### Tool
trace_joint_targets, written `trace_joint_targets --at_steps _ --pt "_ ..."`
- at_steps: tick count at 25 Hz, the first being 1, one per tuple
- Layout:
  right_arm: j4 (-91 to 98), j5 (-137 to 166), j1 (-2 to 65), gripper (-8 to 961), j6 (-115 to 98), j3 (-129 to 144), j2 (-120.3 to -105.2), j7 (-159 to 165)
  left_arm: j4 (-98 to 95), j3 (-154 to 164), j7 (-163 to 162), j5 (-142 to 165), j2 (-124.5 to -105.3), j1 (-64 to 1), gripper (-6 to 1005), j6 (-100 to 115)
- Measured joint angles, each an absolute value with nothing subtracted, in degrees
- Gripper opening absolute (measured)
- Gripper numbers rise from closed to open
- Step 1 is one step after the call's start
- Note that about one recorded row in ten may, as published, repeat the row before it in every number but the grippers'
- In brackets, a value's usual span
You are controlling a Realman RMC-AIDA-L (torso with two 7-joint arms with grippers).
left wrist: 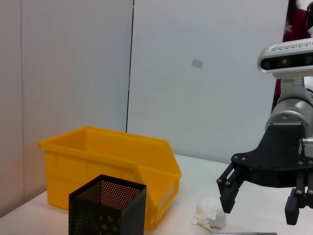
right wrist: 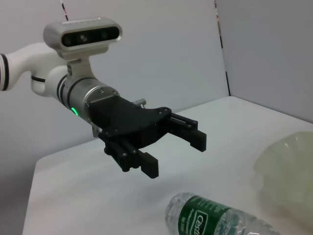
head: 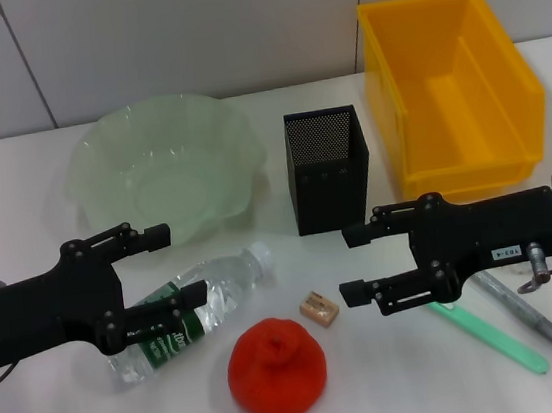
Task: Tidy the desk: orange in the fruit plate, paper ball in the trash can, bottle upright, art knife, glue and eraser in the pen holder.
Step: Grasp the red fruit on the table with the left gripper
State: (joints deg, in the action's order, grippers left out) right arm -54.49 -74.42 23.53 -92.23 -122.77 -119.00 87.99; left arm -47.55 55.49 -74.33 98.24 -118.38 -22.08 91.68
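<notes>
The bottle (head: 193, 312) lies on its side in front of the pale green fruit plate (head: 161, 170). My left gripper (head: 168, 267) hangs open over the bottle's labelled end. The orange (head: 276, 368) sits at the front centre, with the tan eraser (head: 319, 308) just behind it. My right gripper (head: 353, 262) is open in front of the black pen holder (head: 325, 168), beside the eraser. A green art knife (head: 488, 337) and a grey glue stick (head: 520, 309) lie under the right arm. The paper ball (left wrist: 210, 214) shows only in the left wrist view, below the right gripper (left wrist: 259, 203).
The yellow trash can (head: 449, 95) stands at the back right, next to the pen holder (left wrist: 107, 203). A white wall runs close behind the table. The right wrist view shows the left gripper (right wrist: 176, 155) above the bottle (right wrist: 215, 218) and the plate's rim (right wrist: 288, 166).
</notes>
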Motion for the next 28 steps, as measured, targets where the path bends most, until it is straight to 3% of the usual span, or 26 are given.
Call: trace_joint_targets --at_steps 28 --pt "-54.9 -74.4 23.5 765 -93.6 -122.7 -119.07 87.9 -47.7 55.6 -74.6 99.6 -118.22 -22.6 810 91.9"
